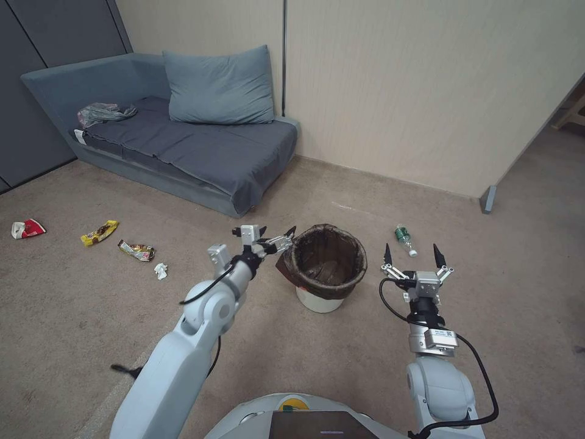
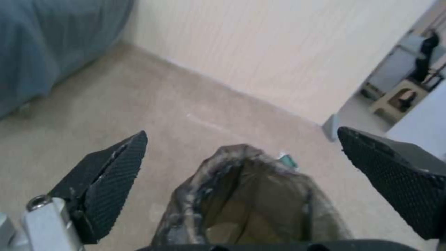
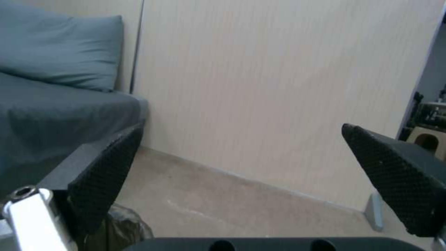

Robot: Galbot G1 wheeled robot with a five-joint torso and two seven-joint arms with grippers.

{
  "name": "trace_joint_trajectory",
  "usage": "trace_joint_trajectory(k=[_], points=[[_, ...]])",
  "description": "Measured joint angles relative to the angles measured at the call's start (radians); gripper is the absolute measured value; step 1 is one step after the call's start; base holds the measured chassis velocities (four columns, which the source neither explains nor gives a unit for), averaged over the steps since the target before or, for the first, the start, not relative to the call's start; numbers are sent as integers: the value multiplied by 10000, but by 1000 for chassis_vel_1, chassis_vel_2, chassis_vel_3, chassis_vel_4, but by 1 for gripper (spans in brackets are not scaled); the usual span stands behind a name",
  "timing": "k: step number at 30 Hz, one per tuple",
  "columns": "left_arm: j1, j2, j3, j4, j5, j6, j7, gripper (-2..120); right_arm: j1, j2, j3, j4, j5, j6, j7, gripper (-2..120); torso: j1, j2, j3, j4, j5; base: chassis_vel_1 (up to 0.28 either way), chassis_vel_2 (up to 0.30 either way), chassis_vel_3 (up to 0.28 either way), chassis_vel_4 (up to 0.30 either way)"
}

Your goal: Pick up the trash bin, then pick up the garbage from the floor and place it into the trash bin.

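Our left hand (image 1: 281,241) was wide open, empty, right beside the trash bin (image 1: 325,268); probably light, thin-walled plastic, so we'd grab the bag-covered rim.

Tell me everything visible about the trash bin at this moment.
The trash bin is a small round white bucket lined with a dark brown bag folded over its rim. It stands upright on the carpet before the sofa, apparently empty. The left hand, open, is at its rim; contact is unclear.
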Motion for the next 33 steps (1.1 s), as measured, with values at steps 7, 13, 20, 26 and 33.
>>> trace_joint_trajectory(k=[7, 13, 20, 26, 33], points=[[-476, -12, 239, 392, -396, 143, -129, 99, -33, 52, 29, -10, -64, 9, -2, 100, 0, 0, 0, 3, 2, 0, 0, 0, 0], [-1123, -82, 567, 923, -826, 350, -331, 97, -45, 123, 76, -9, -117, 12, 1, 100, 0, 0, 0, -5, 3, 0, 0, 0, 0], [-1972, -393, 940, 1981, -1136, 606, -900, 97, -82, 183, 157, 42, -142, 11, 6, 100, 0, 0, 0, 0, 3, 0, 0, 0, 0], [-2318, -566, 1188, 2611, -1325, 771, -940, 97, -65, 149, 226, 7, -138, 9, 10, 100, 0, 0, 0, 0, 3, 0, 0, 0, 0], [-2617, -715, 1519, 3261, -1108, 1031, -1074, 97, -22, 134, 221, 19, -115, -5, 20, 100, 0, 0, 0, 0, 3, 0, 0, 0, 0]])
